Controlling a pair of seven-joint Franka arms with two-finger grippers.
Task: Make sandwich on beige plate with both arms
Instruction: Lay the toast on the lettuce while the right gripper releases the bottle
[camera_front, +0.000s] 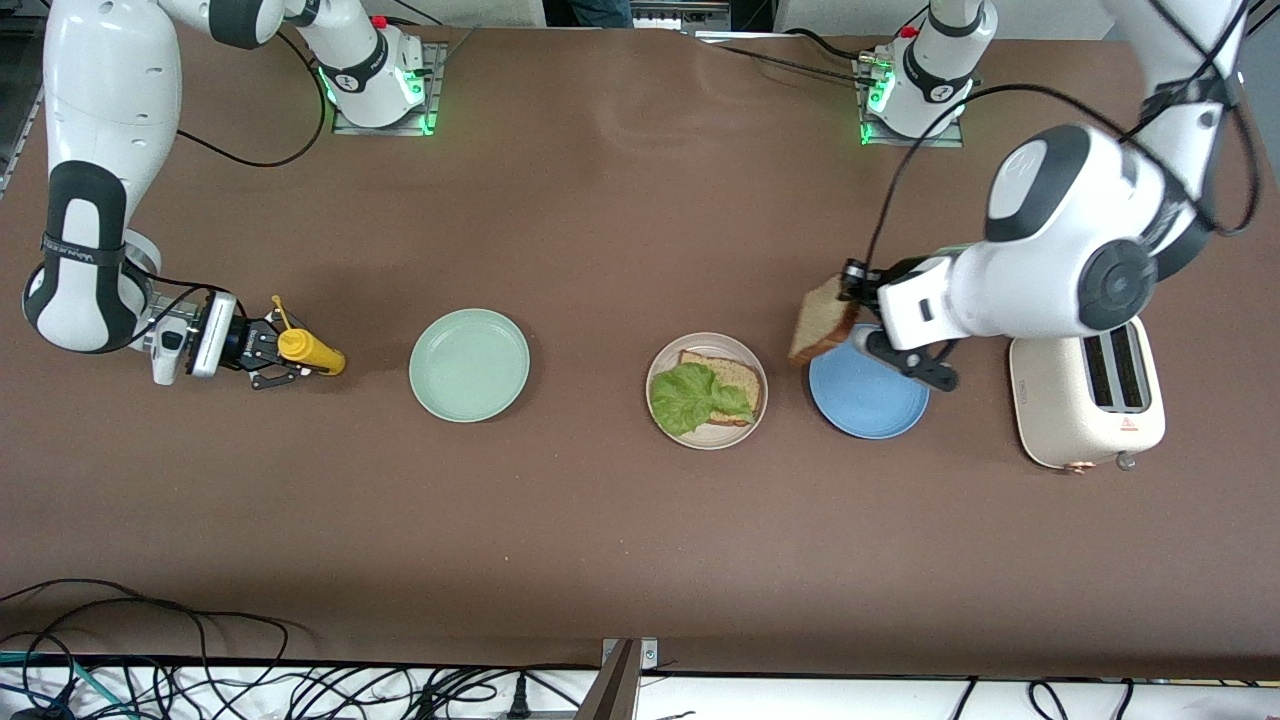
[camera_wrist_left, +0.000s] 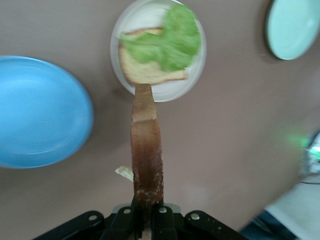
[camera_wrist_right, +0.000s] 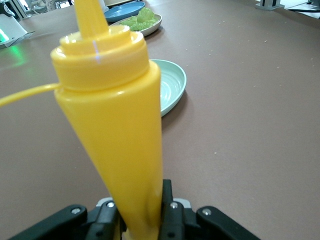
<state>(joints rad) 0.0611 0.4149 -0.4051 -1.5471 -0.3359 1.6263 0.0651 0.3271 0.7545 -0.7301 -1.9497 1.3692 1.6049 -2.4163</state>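
Note:
The beige plate (camera_front: 722, 343) holds one bread slice (camera_front: 738, 378) with a green lettuce leaf (camera_front: 688, 398) lying on it. My left gripper (camera_front: 852, 288) is shut on a second bread slice (camera_front: 822, 320), held on edge over the rim of the blue plate. In the left wrist view this slice (camera_wrist_left: 146, 150) rises edge-on from the gripper (camera_wrist_left: 147, 220), with the beige plate (camera_wrist_left: 167, 92) and lettuce (camera_wrist_left: 170, 42) past its tip. My right gripper (camera_front: 275, 355) is low at the right arm's end of the table, shut on a yellow squeeze bottle (camera_front: 312, 350) (camera_wrist_right: 112, 125).
A blue plate (camera_front: 868, 405) lies beside the beige plate toward the left arm's end, and a cream toaster (camera_front: 1088, 395) stands beside that. A mint-green plate (camera_front: 469, 364) sits between the beige plate and the yellow bottle. Cables run along the table edge nearest the camera.

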